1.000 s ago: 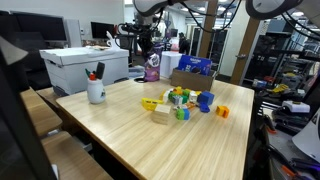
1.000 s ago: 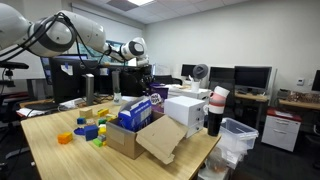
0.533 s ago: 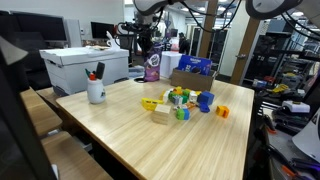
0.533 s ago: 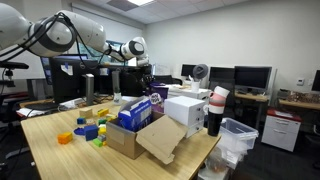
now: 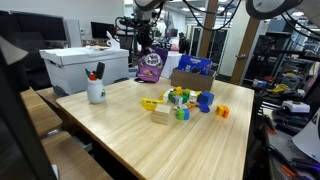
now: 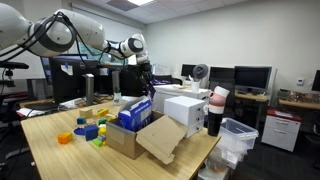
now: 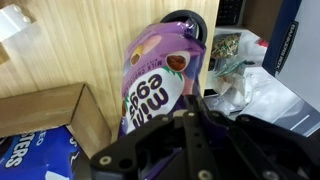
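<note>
The fingers grip the top of a purple plastic candy bag. In an exterior view, the bag hangs upright at the far end of the wooden counter, just beside an open cardboard box.

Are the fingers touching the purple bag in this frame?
Touching. The wrist view shows the bag running straight in between the fingers, with its near end pinched there and no gap visible on either side.
</note>
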Tool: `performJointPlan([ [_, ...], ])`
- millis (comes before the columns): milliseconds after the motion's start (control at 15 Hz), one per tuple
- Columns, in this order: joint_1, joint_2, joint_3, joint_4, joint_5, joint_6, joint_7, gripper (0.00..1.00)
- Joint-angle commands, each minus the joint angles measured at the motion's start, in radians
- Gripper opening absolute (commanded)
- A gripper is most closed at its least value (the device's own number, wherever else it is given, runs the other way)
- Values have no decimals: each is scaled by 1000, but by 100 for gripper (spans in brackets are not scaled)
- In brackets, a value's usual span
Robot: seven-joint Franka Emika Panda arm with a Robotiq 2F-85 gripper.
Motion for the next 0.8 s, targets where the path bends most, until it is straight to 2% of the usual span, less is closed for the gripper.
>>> performJointPlan([
  [0,6,-23,-2,2,-8,-18,-21,3],
  [600,24,-46,-12,24,-34,-29,-32,3],
  [733,16,-68,-2,15,-32,-30,-72,3],
])
